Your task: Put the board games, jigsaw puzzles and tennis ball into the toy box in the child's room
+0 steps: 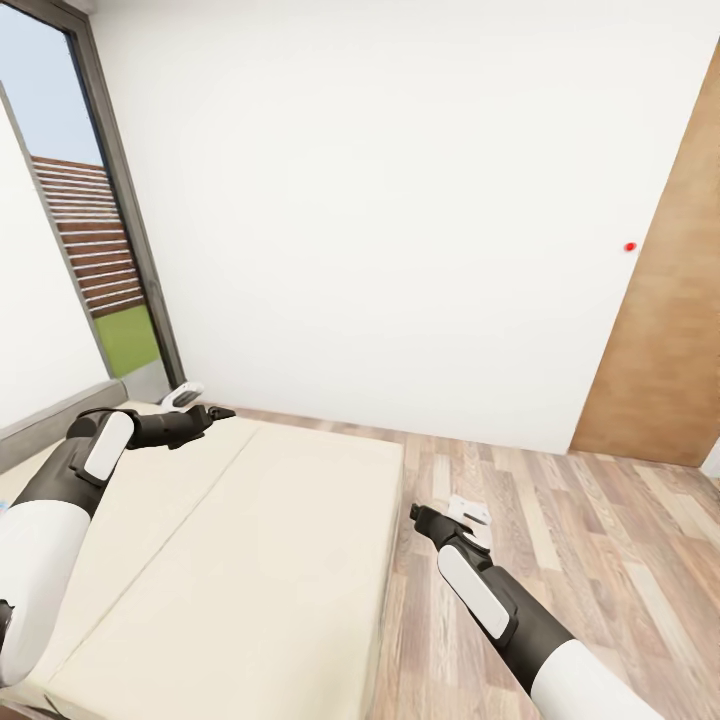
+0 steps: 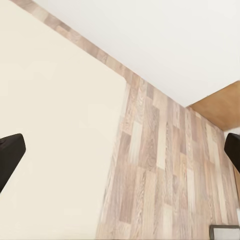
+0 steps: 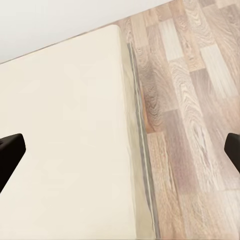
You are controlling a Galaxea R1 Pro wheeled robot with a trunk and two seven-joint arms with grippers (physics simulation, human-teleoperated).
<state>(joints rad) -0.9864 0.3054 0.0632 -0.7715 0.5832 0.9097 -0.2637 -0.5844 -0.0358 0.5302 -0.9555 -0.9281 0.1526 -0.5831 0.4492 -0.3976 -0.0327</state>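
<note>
— Over the low wide bed with the beige two-part mattress (image 1: 250, 540), what have you got?

— Bare mattress as far as I can see, with pale wood plank floor (image 1: 560, 540) beside it and a plain white wall (image 1: 400, 200) behind. No printed card game boxes lie on the part in front of me; where they are I cannot tell, so I judge I'm on my way between stops.

— And your claws?

— My left claw (image 1: 205, 405) hangs above the mattress near the grey headboard (image 1: 60, 425); its dark fingertips (image 2: 9, 155) sit at the far edges of the wrist picture, so it stands wide and holds nothing. My right claw (image 1: 455, 520) hovers over the floor just beside the bed's edge, equally wide, equally empty.

— How would you do this step well?

— Keep both arms tucked and level while the base turns, so nothing brushes the mattress. I'd swing my head until a game box or the toy bin comes into sight before reaching.
</note>
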